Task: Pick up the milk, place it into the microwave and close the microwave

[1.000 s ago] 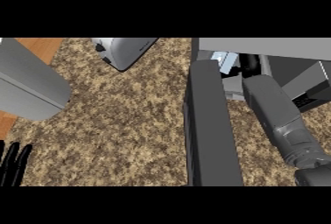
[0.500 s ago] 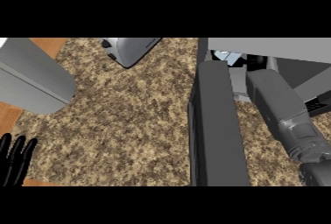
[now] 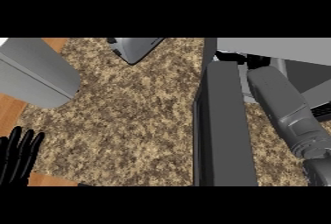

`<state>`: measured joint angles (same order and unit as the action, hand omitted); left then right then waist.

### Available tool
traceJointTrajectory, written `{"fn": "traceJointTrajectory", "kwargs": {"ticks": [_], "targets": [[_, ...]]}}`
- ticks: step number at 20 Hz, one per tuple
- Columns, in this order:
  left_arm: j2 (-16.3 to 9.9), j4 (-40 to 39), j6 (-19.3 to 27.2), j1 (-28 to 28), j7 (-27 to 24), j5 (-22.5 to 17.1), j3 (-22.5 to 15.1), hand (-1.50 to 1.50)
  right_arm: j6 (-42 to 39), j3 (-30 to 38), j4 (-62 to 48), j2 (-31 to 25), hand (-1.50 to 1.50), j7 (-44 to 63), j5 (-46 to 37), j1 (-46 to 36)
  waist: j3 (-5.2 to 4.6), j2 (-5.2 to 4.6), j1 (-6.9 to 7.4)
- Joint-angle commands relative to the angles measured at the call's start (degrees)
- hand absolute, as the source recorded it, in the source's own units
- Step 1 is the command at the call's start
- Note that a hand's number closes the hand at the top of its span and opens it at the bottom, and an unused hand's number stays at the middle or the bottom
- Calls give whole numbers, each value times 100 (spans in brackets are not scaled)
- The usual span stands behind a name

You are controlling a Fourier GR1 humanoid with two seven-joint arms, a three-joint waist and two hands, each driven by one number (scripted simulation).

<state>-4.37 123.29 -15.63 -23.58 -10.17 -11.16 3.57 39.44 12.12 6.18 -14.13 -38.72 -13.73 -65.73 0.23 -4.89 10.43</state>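
From up here I look steeply down on the speckled counter (image 3: 129, 118), and my right forearm (image 3: 287, 113) runs up the right side and reaches into the microwave (image 3: 284, 48), past the edge of its open door (image 3: 220, 131), which stands out toward me as a long dark slab. My right hand (image 3: 236, 57) shows only as a bit of black at the cavity mouth — I cannot tell whether its fingers are spread or curled, or whether they have anything in them. The milk itself I cannot pick out anywhere: it is not on the bare counter, so my guess is that it is inside the microwave or hidden by the arm, but nothing here confirms that. My left hand (image 3: 18, 154) rests at the lower left edge, fingers straight and pointing up, holding nothing. A grey appliance (image 3: 35, 72) sits at the upper left and another grey object (image 3: 135, 47) pokes in at the top. As for progress, I judge the pick-up done and the placing under way or just finishing; what plainly remains is getting the arm clear of the opening and swinging the door closed — it is not yet closed.
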Motion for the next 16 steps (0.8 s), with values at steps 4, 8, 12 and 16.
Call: {"fn": "traceJointTrajectory", "kwargs": {"ticks": [4, 8, 12, 16], "targets": [[33, -41, 48, 148, 57, 196, -168, -150, -444, 150, -195, 162, -150, 282, 144, -86, 29, -48, 59], [101, -107, 106, 213, 138, 292, -305, -150, -998, 198, -241, 255, -150, 311, 195, -144, 24, -8, -8], [77, -196, 76, 286, 51, 397, -332, -150, -1072, 335, -213, 275, -150, 318, 306, -150, 19, 4, -9], [144, -203, 151, 426, 72, 532, -454, -150, -1181, 316, -259, 223, -150, 333, 264, -106, 16, 22, -76]]}}
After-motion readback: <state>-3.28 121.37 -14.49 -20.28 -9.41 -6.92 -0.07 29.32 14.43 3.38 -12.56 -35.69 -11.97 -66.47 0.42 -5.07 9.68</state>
